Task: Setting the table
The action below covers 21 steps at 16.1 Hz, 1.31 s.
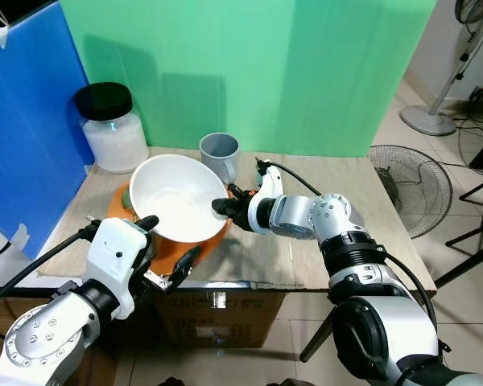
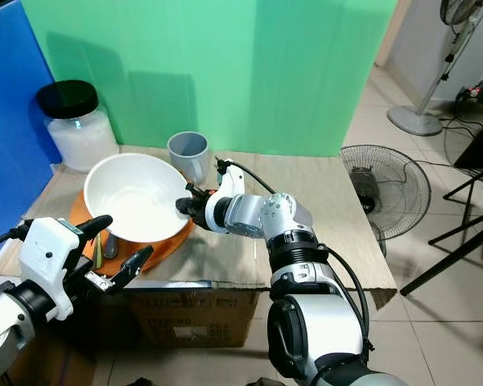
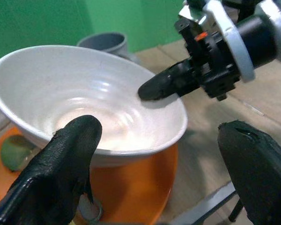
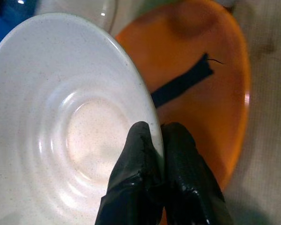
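We see a green backdrop [image 1: 249, 64] standing upright along the far edge of the table [image 1: 346, 201], with a blue panel [image 1: 24, 121] set at an angle on the left. The table's top is covered in a beige woven cloth, and a brown cardboard box [image 1: 217, 314] sits under its near edge. The floor [image 2: 435, 322] is laid with pale tiles. To the right of the table a round wire fan guard [image 1: 414, 185] lies low by the floor, and farther off at the far right a pedestal fan [image 1: 447, 72] stands near a pale wall. Dark cables and black stand legs [image 1: 475, 217] show along the right edge.
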{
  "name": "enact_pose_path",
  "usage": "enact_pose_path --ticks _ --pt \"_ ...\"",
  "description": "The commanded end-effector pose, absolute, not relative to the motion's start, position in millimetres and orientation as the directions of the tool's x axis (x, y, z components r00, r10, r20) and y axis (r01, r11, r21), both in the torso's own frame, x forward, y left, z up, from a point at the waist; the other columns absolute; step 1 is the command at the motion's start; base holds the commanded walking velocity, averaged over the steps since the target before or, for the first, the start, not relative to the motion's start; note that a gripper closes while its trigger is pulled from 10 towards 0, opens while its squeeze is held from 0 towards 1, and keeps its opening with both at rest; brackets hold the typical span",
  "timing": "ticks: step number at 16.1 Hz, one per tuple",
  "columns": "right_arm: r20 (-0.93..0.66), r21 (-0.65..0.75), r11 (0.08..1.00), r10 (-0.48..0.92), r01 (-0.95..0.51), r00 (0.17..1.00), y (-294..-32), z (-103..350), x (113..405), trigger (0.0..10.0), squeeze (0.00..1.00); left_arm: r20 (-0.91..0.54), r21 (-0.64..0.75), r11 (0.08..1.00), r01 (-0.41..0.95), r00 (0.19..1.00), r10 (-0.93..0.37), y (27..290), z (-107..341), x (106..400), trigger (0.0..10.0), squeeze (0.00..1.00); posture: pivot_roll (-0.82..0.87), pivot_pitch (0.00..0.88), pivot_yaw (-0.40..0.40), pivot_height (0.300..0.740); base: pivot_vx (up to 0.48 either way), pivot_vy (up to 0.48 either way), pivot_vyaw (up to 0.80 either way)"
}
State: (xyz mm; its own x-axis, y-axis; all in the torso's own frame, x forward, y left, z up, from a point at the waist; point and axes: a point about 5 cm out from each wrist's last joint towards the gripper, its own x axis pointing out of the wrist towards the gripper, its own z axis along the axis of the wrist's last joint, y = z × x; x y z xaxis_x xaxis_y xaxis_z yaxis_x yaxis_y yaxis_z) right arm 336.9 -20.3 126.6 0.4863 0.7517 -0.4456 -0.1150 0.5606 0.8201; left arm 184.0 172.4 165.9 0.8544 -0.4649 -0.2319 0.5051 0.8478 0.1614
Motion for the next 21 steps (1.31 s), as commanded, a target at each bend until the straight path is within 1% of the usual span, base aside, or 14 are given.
enact_pose_path --ticks 1,3,4,5,6,8,9,10,11,12,13,14,18,21 --pt "-0.287 0.885 0.411 0.851 -0.218 0.440 22 162 331 0.0 0.00 -0.213 0.169 0.842 0.513 0.853 -0.477 170 171 184 10.0 0.00 0.01 0.000 -0.026 0.740 0.000 0.000 0.00" --pt "-0.218 0.879 0.392 0.835 -0.270 0.505 2 182 341 0.0 0.00 -0.185 0.147 0.830 0.539 0.839 -0.512 164 175 183 10.0 0.00 0.02 0.000 -0.028 0.740 0.000 0.000 0.00" --pt "-0.160 0.871 0.387 0.807 -0.303 0.569 -16 195 348 0.0 0.00 -0.175 0.130 0.820 0.557 0.827 -0.534 160 176 182 10.0 0.00 0.01 0.000 -0.018 0.740 0.000 0.000 0.00" --pt "-0.148 0.870 0.385 0.800 -0.308 0.582 -19 198 350 0.0 0.00 -0.173 0.127 0.819 0.559 0.826 -0.537 159 176 182 10.0 0.00 0.01 0.000 -0.018 0.740 0.000 0.000 0.00" --pt "-0.074 0.852 0.387 0.754 -0.351 0.653 -47 216 357 0.0 0.00 -0.171 0.123 0.813 0.569 0.819 -0.547 157 176 183 10.0 0.00 0.00 0.000 -0.007 0.740 0.000 0.000 0.00" --pt "-0.037 0.821 0.423 0.711 -0.384 0.702 -66 226 360 0.0 0.00 -0.168 0.116 0.808 0.578 0.813 -0.558 155 176 184 10.0 0.00 0.00 0.000 -0.001 0.740 0.000 0.000 0.00" --pt "0.003 0.750 0.510 0.634 -0.421 0.774 -90 238 362 0.0 0.00 -0.159 0.112 0.802 0.587 0.807 -0.568 152 178 185 10.0 0.00 -0.01 0.000 0.005 0.740 0.000 0.000 0.00" --pt "0.025 0.718 0.553 0.587 -0.423 0.809 -103 243 362 0.0 0.00 -0.154 0.109 0.801 0.588 0.807 -0.571 151 178 186 10.0 0.00 -0.02 0.000 0.009 0.740 0.000 0.000 0.00" --pt "0.073 0.654 0.622 0.515 -0.431 0.854 -124 251 359 0.0 0.00 -0.148 0.108 0.804 0.584 0.810 -0.568 150 178 187 10.0 0.00 -0.02 0.000 0.009 0.740 0.000 0.000 0.00" --pt "0.100 0.600 0.671 0.478 -0.436 0.873 -137 255 355 0.0 0.00 -0.141 0.111 0.811 0.574 0.817 -0.559 151 178 189 10.0 0.00 -0.03 0.000 0.011 0.740 0.000 0.000 0.00" --pt "0.111 0.541 0.717 0.456 -0.439 0.883 -147 257 350 2.2 0.00 -0.136 0.117 0.820 0.560 0.827 -0.545 151 178 190 10.0 0.00 -0.03 0.000 0.014 0.740 0.000 0.000 0.00" --pt "0.094 0.473 0.772 0.435 -0.424 0.896 -161 256 340 10.0 0.00 -0.120 0.124 0.836 0.535 0.844 -0.522 152 178 192 10.0 0.00 -0.04 0.000 0.015 0.740 0.000 0.000 0.00" --pt "0.064 0.396 0.824 0.415 -0.405 0.907 -188 245 303 10.0 0.00 -0.024 0.177 0.914 0.364 0.930 -0.366 156 184 206 10.0 0.00 -0.07 0.000 0.015 0.740 0.000 0.000 0.00" --pt "-0.003 0.368 0.884 0.312 -0.289 0.950 -193 218 283 10.0 0.00 0.028 0.223 0.945 0.240 0.967 -0.252 156 186 212 10.0 0.00 -0.07 0.000 0.013 0.740 0.000 0.000 -0.50"
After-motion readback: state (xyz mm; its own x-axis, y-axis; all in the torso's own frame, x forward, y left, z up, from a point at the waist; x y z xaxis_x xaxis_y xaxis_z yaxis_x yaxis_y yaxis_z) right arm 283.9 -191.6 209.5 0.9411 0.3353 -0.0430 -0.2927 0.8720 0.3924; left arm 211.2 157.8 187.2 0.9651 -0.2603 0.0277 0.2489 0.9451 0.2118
